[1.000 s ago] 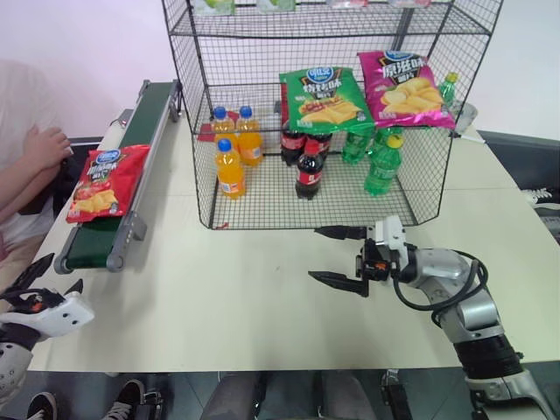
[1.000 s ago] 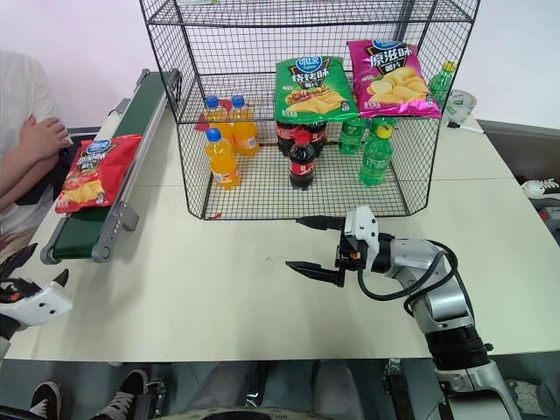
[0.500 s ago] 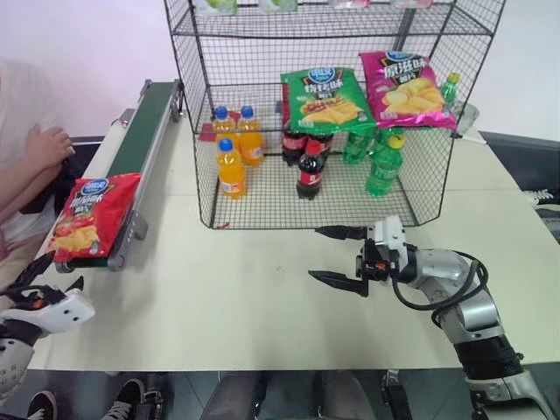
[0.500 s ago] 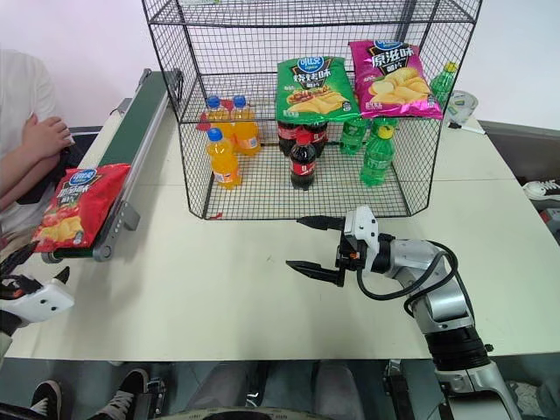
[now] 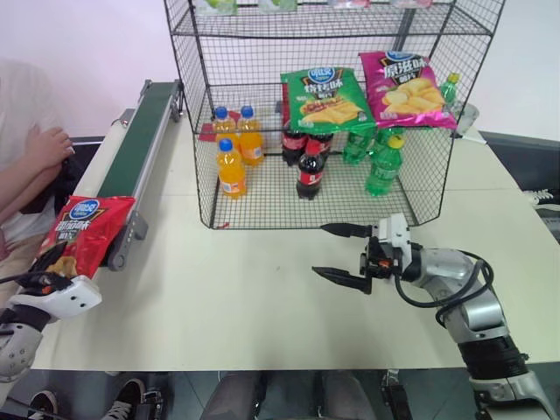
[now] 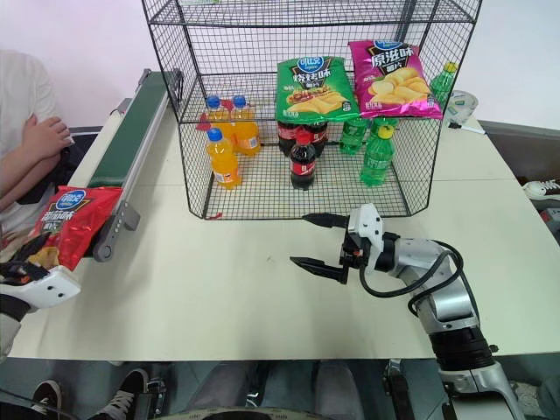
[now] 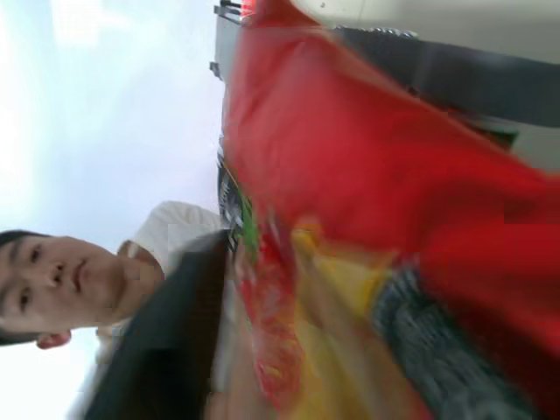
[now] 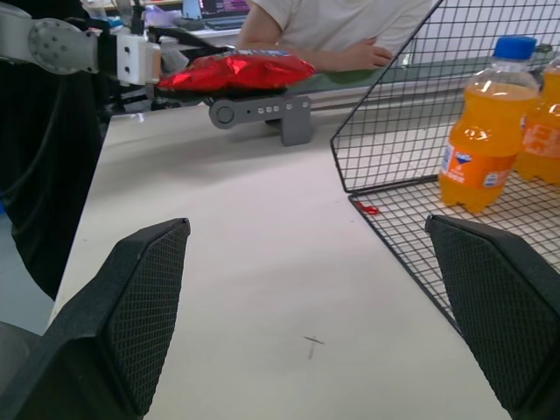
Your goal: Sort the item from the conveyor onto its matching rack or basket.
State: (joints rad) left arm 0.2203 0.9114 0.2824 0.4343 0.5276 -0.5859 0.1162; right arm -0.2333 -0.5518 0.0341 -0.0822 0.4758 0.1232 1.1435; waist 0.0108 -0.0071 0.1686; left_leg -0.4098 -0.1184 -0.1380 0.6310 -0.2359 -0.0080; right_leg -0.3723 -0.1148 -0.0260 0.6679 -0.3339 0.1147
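Watching the feeds, I saw the red chip bag (image 5: pixel 80 241) overhanging the conveyor's (image 5: pixel 131 166) near end, its lower edge between the closing fingers of my left gripper (image 5: pixel 45 282); right gripper (image 5: pixel 343 253) gaped wide.

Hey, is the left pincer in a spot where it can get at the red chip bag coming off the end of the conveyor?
Probably yes. The left pincer is already at the lower edge of the red chip bag, which hangs off the near end of the conveyor, and nothing stands between them.
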